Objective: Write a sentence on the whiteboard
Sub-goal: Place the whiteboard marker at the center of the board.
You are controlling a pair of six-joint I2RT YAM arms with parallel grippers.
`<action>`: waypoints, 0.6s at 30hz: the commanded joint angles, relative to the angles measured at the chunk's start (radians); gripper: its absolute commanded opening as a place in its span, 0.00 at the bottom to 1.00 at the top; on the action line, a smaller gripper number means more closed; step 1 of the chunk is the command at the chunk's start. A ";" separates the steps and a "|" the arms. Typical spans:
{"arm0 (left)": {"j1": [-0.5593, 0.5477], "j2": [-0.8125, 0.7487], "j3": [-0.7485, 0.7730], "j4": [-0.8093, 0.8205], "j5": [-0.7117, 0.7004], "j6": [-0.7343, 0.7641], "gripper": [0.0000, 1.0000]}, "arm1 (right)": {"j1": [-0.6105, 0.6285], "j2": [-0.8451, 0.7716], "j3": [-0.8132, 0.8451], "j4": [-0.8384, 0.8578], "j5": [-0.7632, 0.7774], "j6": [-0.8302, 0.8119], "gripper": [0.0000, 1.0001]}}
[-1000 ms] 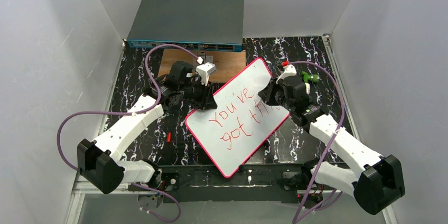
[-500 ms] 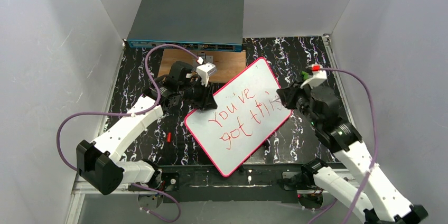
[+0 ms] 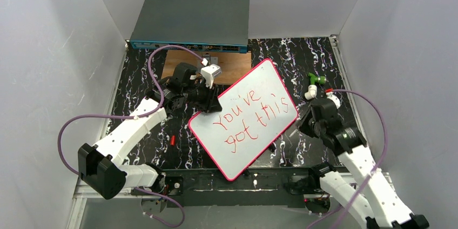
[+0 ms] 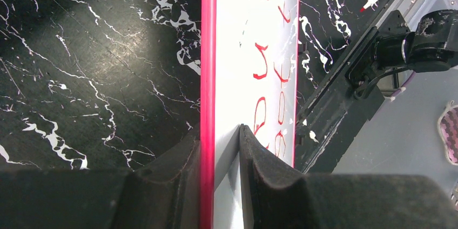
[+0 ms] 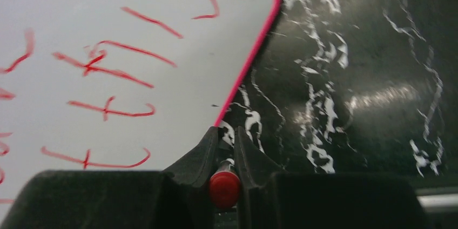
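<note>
Whiteboard (image 3: 246, 118) looks stiff, light and slick, pinched at its left rim by the left claw (image 4: 219, 132); right claw (image 5: 226, 132) clamps a marker (image 5: 224, 186).

Right of the whiteboard (image 3: 243, 118) I have open counter (image 3: 324, 56), bar a small green piece (image 3: 315, 79) near my right hand (image 5: 226, 132). Grey box (image 3: 192, 21) and wooden board (image 3: 235, 66) block the back; a red bit (image 3: 172, 140) lies left.

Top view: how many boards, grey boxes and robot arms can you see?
Boards: 2 (whiteboard, wooden board)
Grey boxes: 1 (grey box)
Robot arms: 2 (left arm, right arm)
Total: 5
</note>
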 commanded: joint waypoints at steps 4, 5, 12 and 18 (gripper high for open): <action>0.005 -0.045 0.001 -0.034 -0.141 0.117 0.00 | -0.325 0.326 0.223 -0.372 -0.153 -0.026 0.01; 0.005 -0.051 -0.004 -0.032 -0.140 0.116 0.00 | -0.378 0.380 0.227 -0.369 -0.198 -0.058 0.01; 0.005 -0.064 -0.019 -0.020 -0.132 0.108 0.00 | -0.517 0.641 0.207 -0.294 -0.348 -0.135 0.01; 0.005 -0.072 -0.024 -0.017 -0.131 0.109 0.00 | -0.546 0.763 0.131 -0.105 -0.419 -0.126 0.01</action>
